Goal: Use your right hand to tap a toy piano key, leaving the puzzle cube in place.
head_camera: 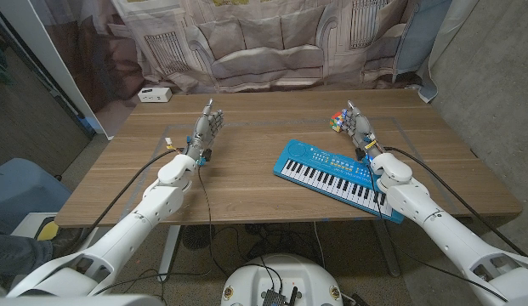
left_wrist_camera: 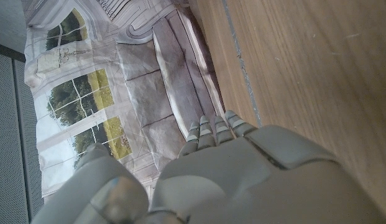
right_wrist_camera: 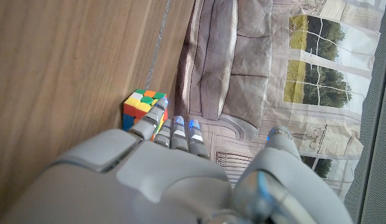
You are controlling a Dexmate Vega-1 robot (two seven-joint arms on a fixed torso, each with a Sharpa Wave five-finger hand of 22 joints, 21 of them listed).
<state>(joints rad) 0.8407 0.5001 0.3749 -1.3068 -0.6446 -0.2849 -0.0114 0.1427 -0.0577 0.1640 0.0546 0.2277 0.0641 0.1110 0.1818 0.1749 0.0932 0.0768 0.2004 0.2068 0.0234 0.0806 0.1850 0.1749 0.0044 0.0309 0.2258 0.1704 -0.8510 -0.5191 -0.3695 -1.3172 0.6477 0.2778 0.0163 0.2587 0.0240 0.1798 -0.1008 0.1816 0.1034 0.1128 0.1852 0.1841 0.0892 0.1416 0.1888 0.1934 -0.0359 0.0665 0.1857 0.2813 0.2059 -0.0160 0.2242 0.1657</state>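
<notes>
the left hand (head_camera: 206, 129) is held edge-down above the wooden table (head_camera: 238, 183), fingers straight up and close together, holding nothing; in the left wrist view (left_wrist_camera: 242, 180) its fingertips reach toward the printed backdrop (left_wrist_camera: 87, 93) past the table's far edge. a small white box (head_camera: 153, 94) sits beyond it, off to its outer side near the far edge. this hand has no part in the task and looks parked well apart from everything.

inward of the right hand lies the toy piano (head_camera: 336, 174), blue, angled on the table, its near end running under the right forearm. the keys lie below and inside of the hand, toward the robot.

the right hand (head_camera: 359, 127) is upright too, fingers extended and loosely together, empty. the puzzle cube (head_camera: 336, 121) sits just beside its fingers on the inner side; in the right wrist view (right_wrist_camera: 180, 180) the cube (right_wrist_camera: 143, 109) shows right past one fingertip, and whether they touch i cannot tell.

the risk is there: the hand is closer to the cube than to the keys. any sweep inward or curl of the fingers while turning down toward the keyboard would likely nudge the cube. drawing back first, then lowering, seems safer. the forearm over the piano's end could also drag it.
</notes>
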